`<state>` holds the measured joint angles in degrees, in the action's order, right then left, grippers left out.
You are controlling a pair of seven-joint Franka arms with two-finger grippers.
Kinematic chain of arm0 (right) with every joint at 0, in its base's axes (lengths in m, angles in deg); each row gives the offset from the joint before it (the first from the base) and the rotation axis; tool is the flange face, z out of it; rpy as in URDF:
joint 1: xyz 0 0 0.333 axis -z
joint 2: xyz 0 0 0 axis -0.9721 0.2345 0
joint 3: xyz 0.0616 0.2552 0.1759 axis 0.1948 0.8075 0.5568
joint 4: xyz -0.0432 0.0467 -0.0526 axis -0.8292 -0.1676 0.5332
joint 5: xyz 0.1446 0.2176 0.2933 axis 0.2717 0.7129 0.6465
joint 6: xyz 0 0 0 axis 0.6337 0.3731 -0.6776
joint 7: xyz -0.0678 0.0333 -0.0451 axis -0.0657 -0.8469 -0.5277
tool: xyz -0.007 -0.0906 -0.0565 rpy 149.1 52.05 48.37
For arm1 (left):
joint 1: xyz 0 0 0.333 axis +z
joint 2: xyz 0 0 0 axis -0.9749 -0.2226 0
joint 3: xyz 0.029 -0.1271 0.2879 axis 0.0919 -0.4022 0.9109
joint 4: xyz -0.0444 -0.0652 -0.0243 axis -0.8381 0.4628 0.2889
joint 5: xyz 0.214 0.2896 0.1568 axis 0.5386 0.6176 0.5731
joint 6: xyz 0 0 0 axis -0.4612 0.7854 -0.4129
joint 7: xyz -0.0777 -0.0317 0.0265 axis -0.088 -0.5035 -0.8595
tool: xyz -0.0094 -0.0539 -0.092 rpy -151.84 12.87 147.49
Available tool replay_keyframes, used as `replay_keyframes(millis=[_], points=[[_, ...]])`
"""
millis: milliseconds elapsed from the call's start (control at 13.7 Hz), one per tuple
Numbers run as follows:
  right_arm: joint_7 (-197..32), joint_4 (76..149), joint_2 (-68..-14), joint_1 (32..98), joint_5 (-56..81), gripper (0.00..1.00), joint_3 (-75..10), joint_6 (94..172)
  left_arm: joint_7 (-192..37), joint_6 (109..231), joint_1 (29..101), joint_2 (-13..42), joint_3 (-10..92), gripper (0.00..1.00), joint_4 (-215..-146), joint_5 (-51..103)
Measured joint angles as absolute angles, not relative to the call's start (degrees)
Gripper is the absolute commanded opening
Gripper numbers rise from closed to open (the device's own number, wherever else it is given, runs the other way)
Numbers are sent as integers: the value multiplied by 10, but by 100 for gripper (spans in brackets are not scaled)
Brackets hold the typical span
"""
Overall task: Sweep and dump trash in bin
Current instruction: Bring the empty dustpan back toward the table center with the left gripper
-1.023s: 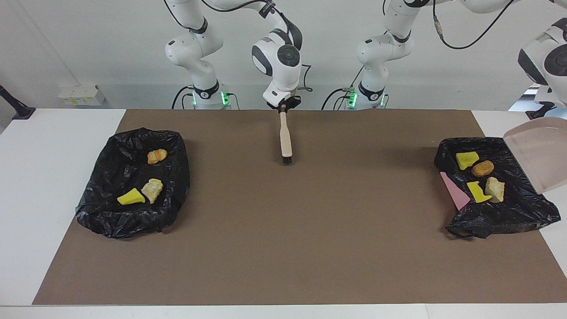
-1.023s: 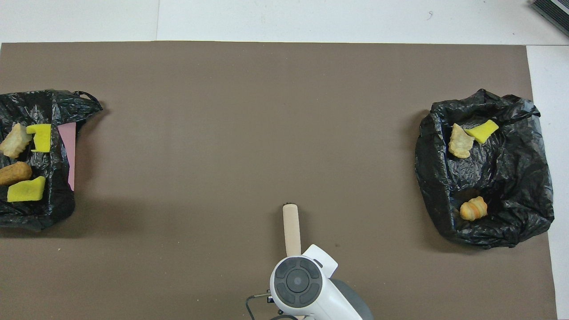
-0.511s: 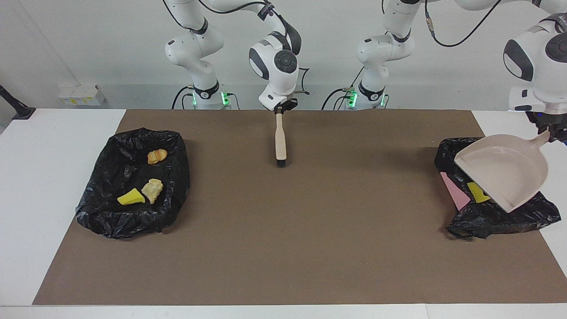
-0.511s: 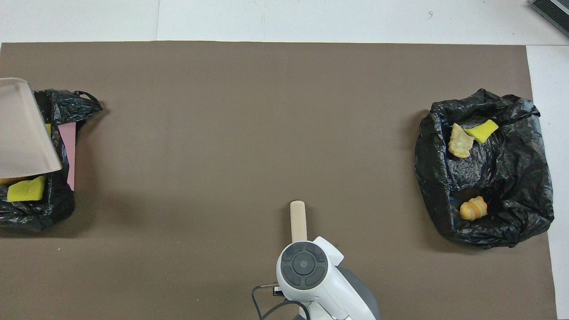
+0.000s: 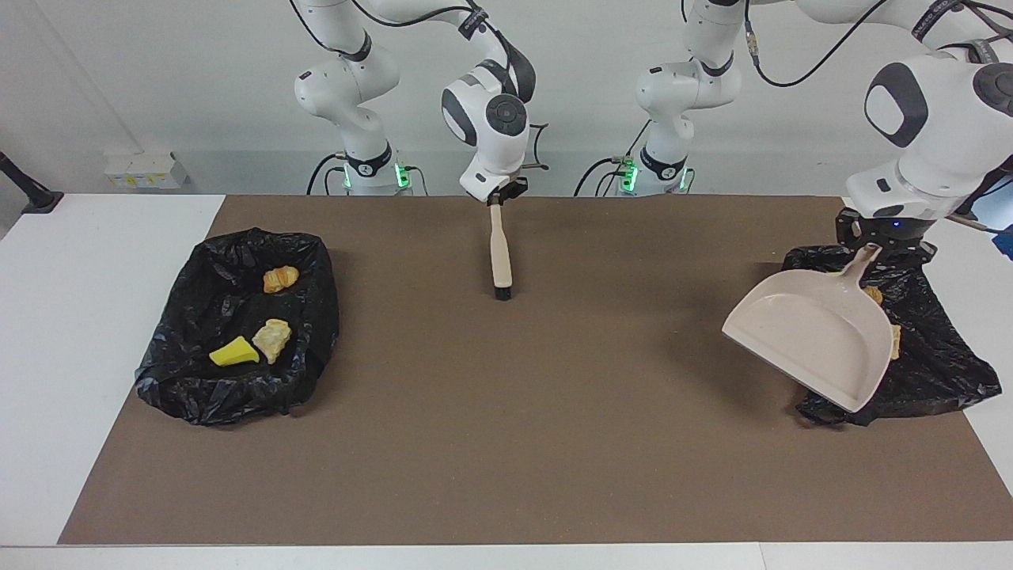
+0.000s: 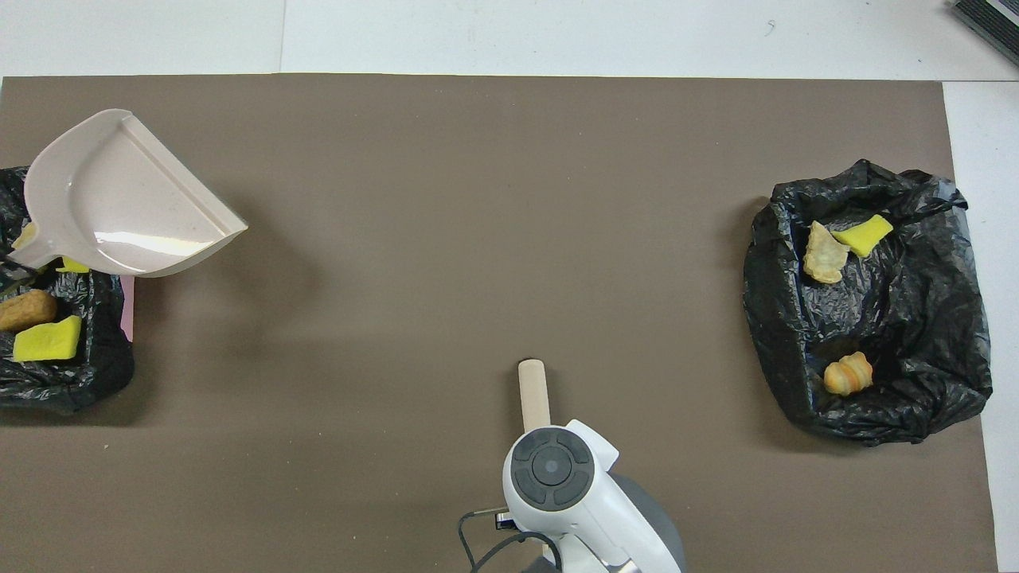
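My left gripper [image 5: 880, 240] is shut on the handle of an empty beige dustpan [image 5: 807, 336]. It holds the pan tilted in the air over the mat-side edge of the black bag bin [image 5: 942, 356] at the left arm's end. The overhead view shows the dustpan [image 6: 119, 203] over that bin [image 6: 80, 382], which holds an orange-brown lump [image 6: 26, 309] and yellow pieces [image 6: 48, 340]. My right gripper [image 5: 497, 196] is shut on a wooden brush [image 5: 500, 253], bristles down on the mat. A second bin [image 5: 198, 380] holds an orange lump [image 5: 280, 279], a beige lump [image 5: 271, 339] and a yellow piece [image 5: 233, 352].
A brown mat [image 5: 506, 435] covers the table between the two bins. A sliver of a flat pink sheet [image 6: 127, 306] shows beside the bin under the dustpan. A dark object [image 6: 987, 20] lies at the table's corner farthest from the robots.
The left arm has swung the dustpan from off the table's end in over the bin, toward the mat's middle. The brush has shifted slightly with the right gripper.
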<state>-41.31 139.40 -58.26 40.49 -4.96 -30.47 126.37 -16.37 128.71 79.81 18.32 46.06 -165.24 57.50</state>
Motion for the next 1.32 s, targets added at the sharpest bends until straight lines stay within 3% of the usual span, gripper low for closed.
replay_keyframes(millis=[73, 292, 365, 438, 804, 950, 1315], points=[[-415, 1394, -583, 406, -50, 27, -305, 1264, -216, 1284, 780, 183, 460, 0, -1652, 564], [-415, 1394, -582, 412, -50, 45, -305, 1264, -401, 1279, 696, 185, 458, 0, -1653, 555], [-415, 1393, -581, 417, -50, 58, -305, 1264, -462, 1280, 670, 187, 457, 0, -1655, 547], [-415, 1391, -579, 423, -50, 65, -305, 1265, -520, 1283, 648, 188, 456, 0, -1657, 538], [-415, 1335, -564, 454, -52, 87, -306, 1273, -666, 1341, 570, 186, 456, 0, -1674, 512], [-415, 1308, -563, 488, -71, 91, -308, 1273, -704, 1373, 550, 172, 456, 0, -1679, 501], [-426, 1261, -562, 572, -124, 91, -310, 1272, -794, 1464, 498, 111, 455, 0, -1683, 495]])
